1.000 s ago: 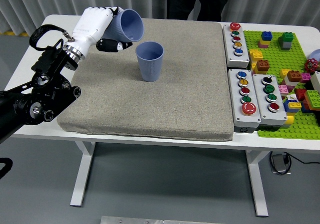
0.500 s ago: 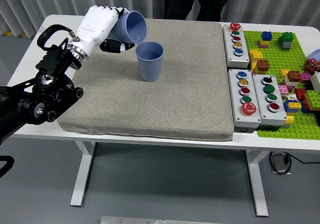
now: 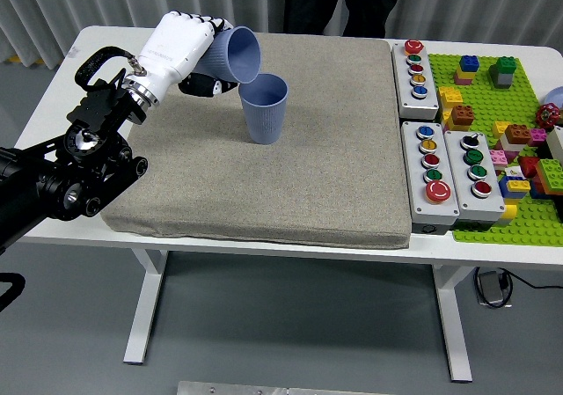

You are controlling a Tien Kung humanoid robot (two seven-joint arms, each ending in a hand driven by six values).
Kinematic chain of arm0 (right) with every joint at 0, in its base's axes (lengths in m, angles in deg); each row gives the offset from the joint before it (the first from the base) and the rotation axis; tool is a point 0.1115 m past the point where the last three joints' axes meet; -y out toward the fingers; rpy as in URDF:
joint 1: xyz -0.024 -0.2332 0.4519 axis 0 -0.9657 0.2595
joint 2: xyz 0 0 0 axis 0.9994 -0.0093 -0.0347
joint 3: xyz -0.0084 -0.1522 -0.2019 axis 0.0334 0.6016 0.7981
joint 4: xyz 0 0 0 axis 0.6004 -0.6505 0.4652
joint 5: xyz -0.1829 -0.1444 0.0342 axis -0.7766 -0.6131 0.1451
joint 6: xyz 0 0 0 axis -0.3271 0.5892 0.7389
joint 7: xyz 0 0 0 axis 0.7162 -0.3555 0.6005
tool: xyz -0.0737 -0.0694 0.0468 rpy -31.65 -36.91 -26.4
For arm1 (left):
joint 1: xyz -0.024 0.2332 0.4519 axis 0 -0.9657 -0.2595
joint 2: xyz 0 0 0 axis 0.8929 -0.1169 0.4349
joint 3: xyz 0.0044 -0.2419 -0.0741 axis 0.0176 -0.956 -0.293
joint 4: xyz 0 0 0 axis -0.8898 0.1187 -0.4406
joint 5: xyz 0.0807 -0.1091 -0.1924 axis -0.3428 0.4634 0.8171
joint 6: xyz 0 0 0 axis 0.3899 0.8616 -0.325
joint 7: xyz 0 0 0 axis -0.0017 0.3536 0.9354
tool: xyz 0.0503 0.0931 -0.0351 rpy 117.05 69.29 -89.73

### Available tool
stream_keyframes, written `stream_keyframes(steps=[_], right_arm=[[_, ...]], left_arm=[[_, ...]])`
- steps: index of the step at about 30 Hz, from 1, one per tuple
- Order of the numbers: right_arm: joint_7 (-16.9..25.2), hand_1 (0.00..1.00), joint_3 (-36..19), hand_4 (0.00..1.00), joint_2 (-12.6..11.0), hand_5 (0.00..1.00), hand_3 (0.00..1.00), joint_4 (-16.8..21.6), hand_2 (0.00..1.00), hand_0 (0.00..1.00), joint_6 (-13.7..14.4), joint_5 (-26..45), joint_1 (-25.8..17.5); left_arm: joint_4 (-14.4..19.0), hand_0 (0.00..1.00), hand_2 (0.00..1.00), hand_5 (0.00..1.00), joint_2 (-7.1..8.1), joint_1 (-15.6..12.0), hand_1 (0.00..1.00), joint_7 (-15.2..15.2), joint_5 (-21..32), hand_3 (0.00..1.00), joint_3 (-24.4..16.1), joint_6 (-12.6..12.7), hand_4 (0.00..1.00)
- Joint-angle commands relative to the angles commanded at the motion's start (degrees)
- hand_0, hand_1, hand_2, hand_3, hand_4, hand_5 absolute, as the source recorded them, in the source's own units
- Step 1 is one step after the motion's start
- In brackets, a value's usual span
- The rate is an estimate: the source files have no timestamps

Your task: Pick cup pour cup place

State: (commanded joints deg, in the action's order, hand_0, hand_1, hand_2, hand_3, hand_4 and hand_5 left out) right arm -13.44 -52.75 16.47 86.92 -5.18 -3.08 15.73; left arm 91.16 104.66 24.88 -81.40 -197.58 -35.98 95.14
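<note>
Gripping a blue-grey cup (image 3: 236,55) on its side, the left hand (image 3: 180,47) hangs over the far left part of a grey mat (image 3: 264,175), its white shell turned up and its dark-tipped fingers (image 3: 201,84) wrapped around the cup's body. The held cup is tipped hard, with its open mouth facing toward 4 o'clock, and its lower lip sits just above the rim of a second blue-grey cup (image 3: 264,107). Whether the two rims touch cannot be told. The second cup stands upright on the mat, at about 4 o'clock from the hand and left of the mat's middle. Nothing can be made out inside either cup. The black left arm (image 3: 66,171) runs back from the hand toward 7 o'clock and leaves the picture at the left edge.

The mat covers most of the white desk (image 3: 88,43). At 3 o'clock from the cups, just off the mat's right edge, lie three grey button boxes (image 3: 440,162) with coloured buttons. Beyond them, further toward 3 o'clock, a green baseplate (image 3: 493,87) carries scattered toy bricks. At 12 o'clock, behind the desk's far edge, a person in dark clothes (image 3: 325,3) stands.
</note>
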Motion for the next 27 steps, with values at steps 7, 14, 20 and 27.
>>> stream_keyframes(steps=[7, 14, 20, 27], right_arm=[[0.02, 0.659, 0.01, 0.002, 0.04, 0.304, 0.633, -0.01, 0.61, 0.693, -0.03, -0.01, -0.06], [0.1, 0.66, 0.03, 0.002, 0.01, 0.303, 0.632, -0.04, 0.61, 0.693, -0.04, 0.1, -0.04], [0.12, 0.659, 0.11, 0.002, -0.03, 0.3, 0.631, -0.05, 0.609, 0.693, -0.01, 0.25, 0.08], [0.18, 0.659, 0.32, 0.002, -0.07, 0.299, 0.632, -0.06, 0.61, 0.693, 0.07, 0.66, 0.26]], left_arm=[[-0.56, 0.412, 0.482, 0.098, -0.13, 0.38, 0.448, -1.64, -1.69, 0.532, 0.9, 0.94, 0.707], [-0.83, 0.412, 0.482, 0.098, -0.15, 1.32, 0.447, -2.88, -2.74, 0.532, 2.69, 1.87, 0.706], [-0.13, 0.413, 0.481, 0.1, 0.46, 2.32, 0.448, -3.76, -4.24, 0.528, 4.67, 1.8, 0.707], [-0.05, 0.413, 0.48, 0.103, 0.61, 3.31, 0.447, -4.37, -4.97, 0.528, 5.51, 2.02, 0.707]])
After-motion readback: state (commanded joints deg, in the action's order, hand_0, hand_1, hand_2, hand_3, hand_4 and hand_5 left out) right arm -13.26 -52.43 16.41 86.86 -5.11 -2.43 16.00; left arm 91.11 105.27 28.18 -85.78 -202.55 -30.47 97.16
